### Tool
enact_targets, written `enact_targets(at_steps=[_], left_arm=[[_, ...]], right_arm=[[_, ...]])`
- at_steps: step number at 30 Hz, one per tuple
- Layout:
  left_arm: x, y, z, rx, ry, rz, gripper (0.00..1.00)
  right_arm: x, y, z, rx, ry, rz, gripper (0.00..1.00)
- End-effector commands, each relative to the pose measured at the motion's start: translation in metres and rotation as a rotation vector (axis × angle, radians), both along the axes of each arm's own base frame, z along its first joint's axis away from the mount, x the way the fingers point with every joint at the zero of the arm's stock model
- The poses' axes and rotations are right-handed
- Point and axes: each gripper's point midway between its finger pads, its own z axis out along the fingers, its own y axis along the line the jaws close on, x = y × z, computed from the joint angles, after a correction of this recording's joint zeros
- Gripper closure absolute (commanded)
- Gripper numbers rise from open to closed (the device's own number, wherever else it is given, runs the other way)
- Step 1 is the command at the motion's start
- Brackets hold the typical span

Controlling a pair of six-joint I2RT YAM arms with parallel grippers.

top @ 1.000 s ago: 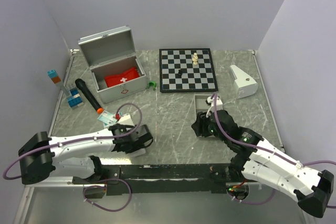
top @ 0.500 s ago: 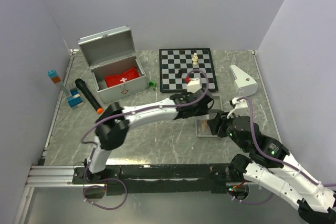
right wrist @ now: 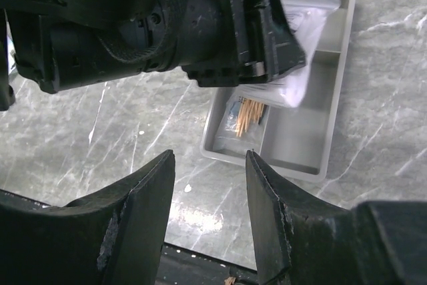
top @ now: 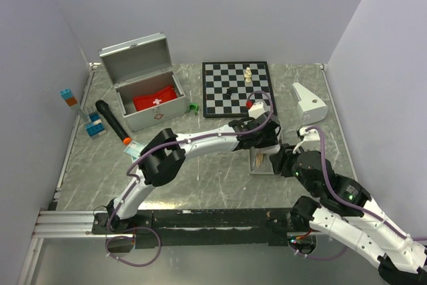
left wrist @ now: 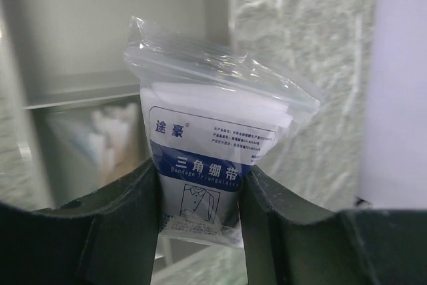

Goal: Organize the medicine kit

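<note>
The medicine kit [top: 143, 91], a silver case with its lid up, stands at the back left with the red white-cross pouch [top: 157, 101] inside. My left gripper [top: 265, 143] reaches across to the right, over the shallow grey tray [top: 253, 169]. It is shut on a clear bag holding a white and blue bandage packet [left wrist: 213, 145], gripped by its lower end between the fingers [left wrist: 127, 225]. From the right wrist the same packet [right wrist: 297, 78] hangs above the tray [right wrist: 320, 165]. My right gripper [right wrist: 210, 158] is open and empty, at the right side of the tray.
A bag of wooden sticks [right wrist: 248, 113] lies in the tray. A chessboard [top: 238, 89] with a few pieces is behind it, a white wedge-shaped object [top: 309, 103] to the right. A black marker [top: 111, 119], blue blocks [top: 95, 127] and a small packet [top: 133, 147] lie at the left.
The left arm swung from the near left across the table to the tray, now carrying the bandage packet. The right gripper rose a little and shifted to the right side of the tray.
</note>
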Motion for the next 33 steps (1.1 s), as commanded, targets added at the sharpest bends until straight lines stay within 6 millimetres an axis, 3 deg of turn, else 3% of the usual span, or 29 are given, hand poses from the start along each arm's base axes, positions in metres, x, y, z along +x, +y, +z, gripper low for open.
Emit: enact_targets(at_steps=[1,8,13,17,23,33], left_arm=[[-0.006,-0.032,0.019,-0.134,0.033,0.003,0.50],[-0.016,-0.038,-0.007,-0.124,0.111,0.002,0.42],[-0.025,-0.039,-0.010,-0.117,0.129,-0.024,0.33],[-0.028,-0.039,0.005,-0.132,0.103,-0.043,0.21],[-0.028,-0.029,0.040,-0.175,0.047,-0.040,0.18],[-0.026,0.026,0.074,-0.161,-0.040,0.023,0.17]], right_arm=[[0.003,-0.003,0.014,0.021,-0.024,-0.029,0.46],[0.002,-0.005,0.015,0.021,-0.023,-0.035,0.46],[0.002,-0.005,0.015,0.028,-0.029,-0.033,0.46],[0.003,-0.004,0.015,0.023,-0.025,-0.037,0.46],[0.004,-0.004,0.019,0.030,-0.027,-0.044,0.46],[0.013,-0.023,0.007,-0.009,-0.002,-0.204,0.46]])
